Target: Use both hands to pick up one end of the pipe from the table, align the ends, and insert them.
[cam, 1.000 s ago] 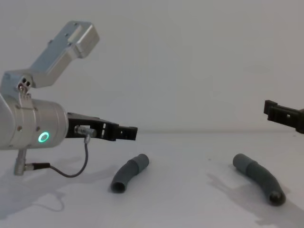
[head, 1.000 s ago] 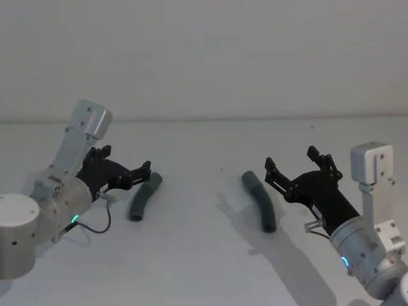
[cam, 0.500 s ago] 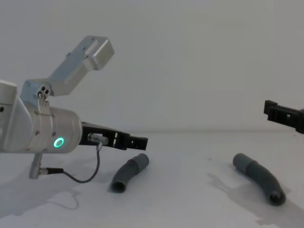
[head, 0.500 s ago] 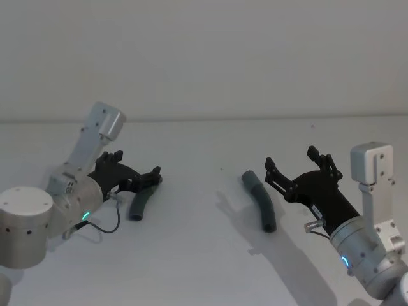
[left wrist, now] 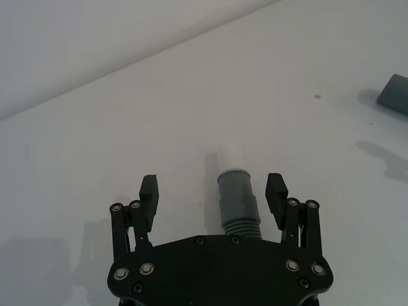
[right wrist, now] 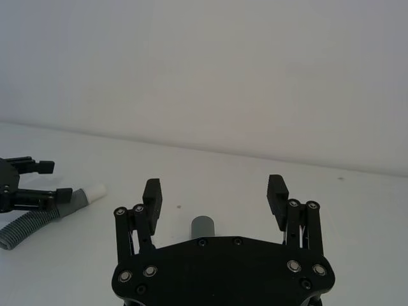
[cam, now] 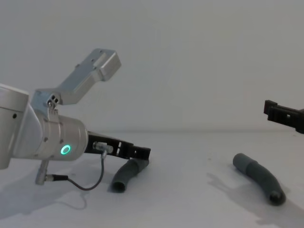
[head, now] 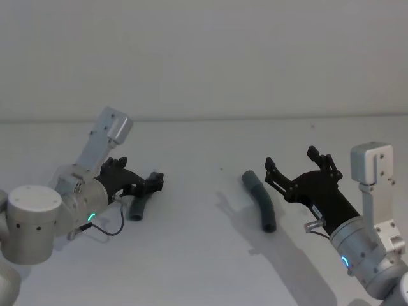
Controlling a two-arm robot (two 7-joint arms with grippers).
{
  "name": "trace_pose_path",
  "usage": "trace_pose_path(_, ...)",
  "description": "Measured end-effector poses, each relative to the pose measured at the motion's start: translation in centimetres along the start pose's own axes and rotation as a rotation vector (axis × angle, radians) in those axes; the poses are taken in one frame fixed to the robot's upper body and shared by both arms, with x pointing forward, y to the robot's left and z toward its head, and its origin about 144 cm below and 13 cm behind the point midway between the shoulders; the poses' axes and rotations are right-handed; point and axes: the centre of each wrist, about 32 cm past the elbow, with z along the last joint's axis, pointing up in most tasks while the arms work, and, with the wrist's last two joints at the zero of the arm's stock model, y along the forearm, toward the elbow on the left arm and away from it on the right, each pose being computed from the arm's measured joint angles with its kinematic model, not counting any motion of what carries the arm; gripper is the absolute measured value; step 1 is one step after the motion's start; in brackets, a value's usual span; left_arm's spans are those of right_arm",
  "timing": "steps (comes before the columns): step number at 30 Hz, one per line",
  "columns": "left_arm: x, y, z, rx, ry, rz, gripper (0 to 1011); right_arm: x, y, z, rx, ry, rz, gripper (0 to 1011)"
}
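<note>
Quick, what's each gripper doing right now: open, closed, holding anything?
Left gripper: open, fingers on either side of the left pipe piece, not gripping it.
Right gripper: open, holding nothing.

no legible text, labels, nos. or signs anywhere

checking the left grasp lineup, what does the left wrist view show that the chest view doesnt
Left wrist view: the white tip beyond the collar, and the left gripper open, a finger each side of that collar, apart from it. Chest view: the wrist's green ring light, the right gripper at its right edge, the other pipe piece end to end. Both: the left pipe piece lying on the table, the left gripper at one end.
</note>
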Motion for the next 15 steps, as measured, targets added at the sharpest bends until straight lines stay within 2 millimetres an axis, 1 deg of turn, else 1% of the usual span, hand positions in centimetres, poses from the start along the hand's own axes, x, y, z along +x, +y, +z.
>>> trace_pose_path(15,0.0,-1.1,-0.1,0.044,0.009,-0.028,1002,0.0,0.0,0.0,0.0,0.0,0.0,1002)
